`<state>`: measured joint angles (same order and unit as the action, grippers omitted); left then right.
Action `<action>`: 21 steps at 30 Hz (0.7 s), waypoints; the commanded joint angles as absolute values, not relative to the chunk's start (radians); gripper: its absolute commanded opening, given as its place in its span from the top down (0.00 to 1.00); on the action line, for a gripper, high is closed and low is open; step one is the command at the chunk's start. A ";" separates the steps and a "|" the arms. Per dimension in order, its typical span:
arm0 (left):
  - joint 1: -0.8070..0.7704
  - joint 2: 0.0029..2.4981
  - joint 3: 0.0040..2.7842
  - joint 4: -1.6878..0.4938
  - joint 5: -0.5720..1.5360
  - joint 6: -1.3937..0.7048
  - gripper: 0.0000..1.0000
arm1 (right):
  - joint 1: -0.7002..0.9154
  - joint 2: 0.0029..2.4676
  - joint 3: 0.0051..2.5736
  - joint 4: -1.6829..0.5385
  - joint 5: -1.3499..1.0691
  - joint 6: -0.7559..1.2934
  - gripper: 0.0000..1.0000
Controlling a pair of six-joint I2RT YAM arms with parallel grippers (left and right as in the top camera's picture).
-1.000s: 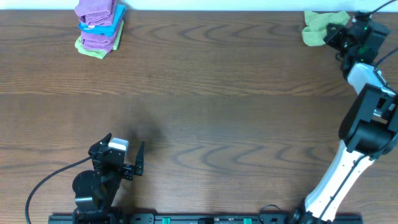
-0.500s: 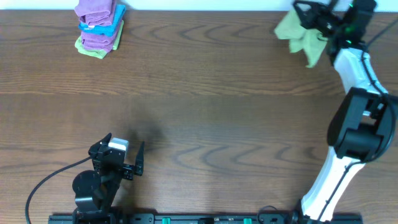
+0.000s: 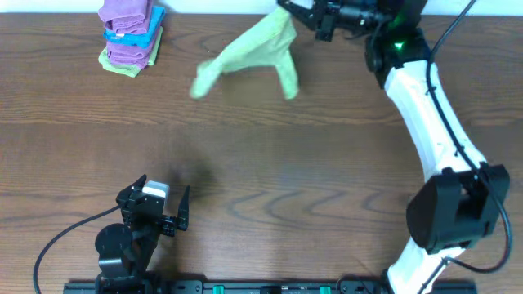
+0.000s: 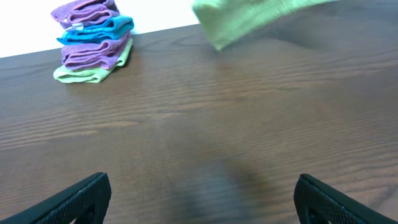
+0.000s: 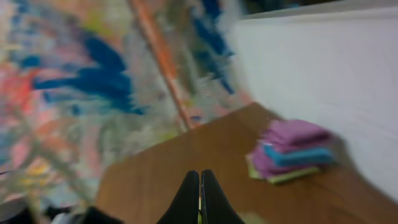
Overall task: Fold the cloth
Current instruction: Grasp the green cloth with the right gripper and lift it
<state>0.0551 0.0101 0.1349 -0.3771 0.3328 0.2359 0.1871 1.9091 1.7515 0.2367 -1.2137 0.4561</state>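
Lime-green cloth (image 3: 253, 49) hangs pinched in the right tool (image 3: 291, 12), its long axis running toward eight o'clock, while the spread left tool (image 3: 162, 200) sits well apart at seven.

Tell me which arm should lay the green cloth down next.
Right, most likely. The right claw is shut on the cloth, which hangs over the far side of the table. The left claw sits open near the front edge, far from it.
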 commanded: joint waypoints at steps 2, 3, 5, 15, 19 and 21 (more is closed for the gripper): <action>0.052 0.004 0.113 -0.380 0.331 0.232 0.05 | 0.175 1.881 1.772 0.215 -1.291 0.479 0.99; 0.052 0.004 0.113 -0.380 0.331 0.232 0.05 | 0.165 1.881 1.772 0.184 -1.281 0.478 0.99; 0.052 0.004 0.113 -0.380 0.331 0.232 0.05 | 0.139 1.883 1.772 0.101 -1.243 0.478 0.99; 0.052 0.004 0.113 -0.380 0.331 0.232 0.05 | 0.155 1.878 1.772 0.052 -1.233 0.441 0.99; 0.052 0.004 0.113 -0.380 0.331 0.232 0.05 | 0.154 1.878 1.772 0.034 -1.178 0.413 0.99; 0.052 0.004 0.113 -0.380 0.331 0.232 0.05 | 0.151 1.878 1.772 0.029 -1.167 0.403 0.99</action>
<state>0.0551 0.0101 0.1349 -0.3771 0.3328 0.2359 0.1547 1.8912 1.7599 0.0307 -1.2015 0.4393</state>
